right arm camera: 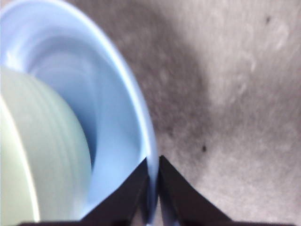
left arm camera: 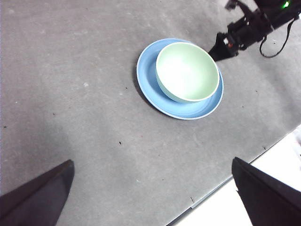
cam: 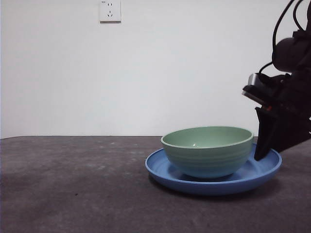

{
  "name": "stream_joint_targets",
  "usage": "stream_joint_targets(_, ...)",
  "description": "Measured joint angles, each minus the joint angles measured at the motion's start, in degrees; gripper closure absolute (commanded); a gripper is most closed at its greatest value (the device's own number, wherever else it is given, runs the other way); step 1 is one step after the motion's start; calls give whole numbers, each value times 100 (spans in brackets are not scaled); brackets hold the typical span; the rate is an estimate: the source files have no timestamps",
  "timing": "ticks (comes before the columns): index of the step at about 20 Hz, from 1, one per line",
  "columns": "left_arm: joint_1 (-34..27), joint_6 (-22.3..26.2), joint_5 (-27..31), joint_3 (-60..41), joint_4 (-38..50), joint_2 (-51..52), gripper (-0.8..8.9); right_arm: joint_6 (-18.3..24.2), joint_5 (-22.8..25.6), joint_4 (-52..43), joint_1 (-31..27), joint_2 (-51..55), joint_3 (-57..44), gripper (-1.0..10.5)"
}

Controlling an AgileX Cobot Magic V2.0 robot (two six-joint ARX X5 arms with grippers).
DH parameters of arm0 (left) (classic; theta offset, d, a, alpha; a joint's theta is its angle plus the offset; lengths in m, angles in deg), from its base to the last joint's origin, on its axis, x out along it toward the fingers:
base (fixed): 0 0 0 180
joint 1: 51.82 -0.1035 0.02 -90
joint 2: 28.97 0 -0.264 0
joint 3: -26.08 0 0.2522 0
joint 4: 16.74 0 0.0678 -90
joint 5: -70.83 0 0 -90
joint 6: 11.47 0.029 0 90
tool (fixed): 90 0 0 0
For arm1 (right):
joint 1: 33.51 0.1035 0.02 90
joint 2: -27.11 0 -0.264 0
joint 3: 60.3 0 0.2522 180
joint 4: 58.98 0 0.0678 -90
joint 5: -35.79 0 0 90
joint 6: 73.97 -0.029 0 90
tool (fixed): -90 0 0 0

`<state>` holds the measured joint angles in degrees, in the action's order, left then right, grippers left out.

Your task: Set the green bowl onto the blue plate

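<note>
1. Your tabletop is a dark grey, slightly mottled surface. It looks matte enough to give some grip, though a glazed dish would probably still slide on it if you nudged it.

2. The blue plate lies flat on the tabletop. It is wide, shallow and glossy, so judge it rigid, slick and liable to chip. The thin sloping rim is the only place to pinch it, and lifting by one edge would tilt whatever sits on it.

3. The green bowl already stands upright on the plate, about centred, with plate rim showing all round in the left wrist view. Treat it as ceramic: fairly heavy, stiff, breakable, smooth-glazed. If you must take it again, pinch its rim, one jaw inside and one outside, and lift straight up. The faint ridges outside give little purchase.

4. Your right pincer is low at the far side of the plate. Its jaws are drawn nearly together across the plate's rim, which shows in the narrow gap between them. Whether they actually press it, you cannot tell. It does not touch the bowl.

5. Your left pincer hangs high above the tabletop, well apart from the dishes, jaws spread wide and holding nothing.
</note>
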<state>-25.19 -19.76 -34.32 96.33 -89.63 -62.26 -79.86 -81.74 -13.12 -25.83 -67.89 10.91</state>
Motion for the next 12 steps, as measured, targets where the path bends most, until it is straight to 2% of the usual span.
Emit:
stream_joint_targets(4, 0, 0, 0, 0, 2, 0, 188, -238, -186, 107, 210, 0, 105, 934)
stream_joint_targets(12, 0, 2, 0, 0, 2, 0, 188, -979, -234, -317, 1141, 0, 107, 934)
